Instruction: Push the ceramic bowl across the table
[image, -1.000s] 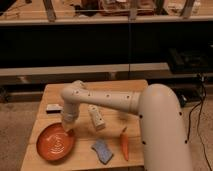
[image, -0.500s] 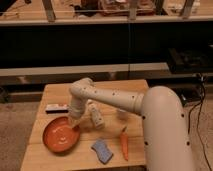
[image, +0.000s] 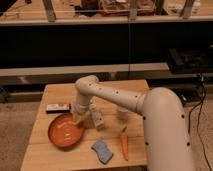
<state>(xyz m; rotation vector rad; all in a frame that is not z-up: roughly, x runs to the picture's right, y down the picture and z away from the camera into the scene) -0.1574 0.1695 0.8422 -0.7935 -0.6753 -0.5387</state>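
The ceramic bowl (image: 65, 131) is a wide, shallow orange-red dish with pale rings inside. It sits on the front left part of the light-wood table (image: 60, 92). My gripper (image: 80, 118) hangs from the white arm (image: 115, 97) and is down at the bowl's far right rim, touching or just over it. The arm reaches in from the lower right and bends above the table's middle.
A flat dark and white bar (image: 57, 107) lies just behind the bowl. A small pale bottle (image: 96, 119) lies right of the gripper. A translucent cup (image: 122, 114), an orange carrot (image: 123, 143) and a blue sponge (image: 102, 151) are on the right and front.
The bowl has slid from the front left corner up and to the right, towards the table's middle. The gripper has moved the same way, staying at the bowl's rim.
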